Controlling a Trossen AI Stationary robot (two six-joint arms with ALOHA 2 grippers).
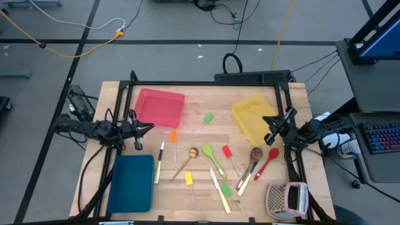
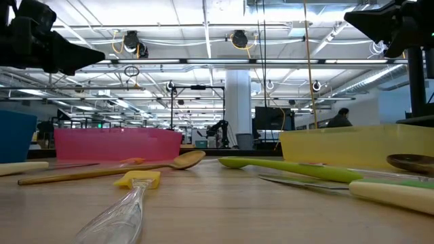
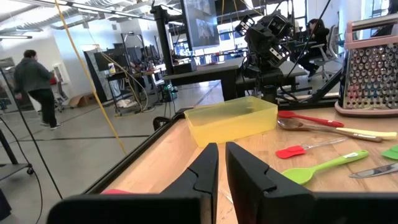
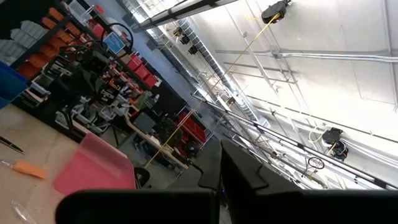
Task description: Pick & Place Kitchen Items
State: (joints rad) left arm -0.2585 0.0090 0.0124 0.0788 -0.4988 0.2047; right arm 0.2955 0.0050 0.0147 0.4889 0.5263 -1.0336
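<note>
While both arms waited at the worktop's [image 1: 206,194] side edges, the utensils lay loose across its middle & front. Left gripper [image 1: 145,129] hovered by the left edge beside the red tray [image 1: 160,105]; jaws nearly together w/ a thin slit showing, nothing in them. Right gripper [image 1: 273,129] hung over the right edge next to the yellow tray [image 1: 253,116], jaws together, empty. Blue tray [image 1: 132,182] sat at the front-left corner, pinkish grater box [image 1: 287,199] at the front-right corner. Green-headed spatula [image 1: 207,119] lay between the red & yellow trays. Orange-headed spatula [image 1: 174,139] and a cream-handled knife [image 1: 160,160] lay just right of the blue tray. Brown spoon [image 1: 186,162], yellow-headed spatula [image 1: 189,181] & green spoon [image 1: 213,159] sat mid-worktop. Red-headed spatula [image 1: 229,156], a dark-bowled spoon [image 1: 252,160] & red spoon [image 1: 268,160] lay toward the right edge, near the grater box. Second knife [image 1: 219,189] and another green-headed piece [image 1: 226,190] lay by the front edge.
</note>
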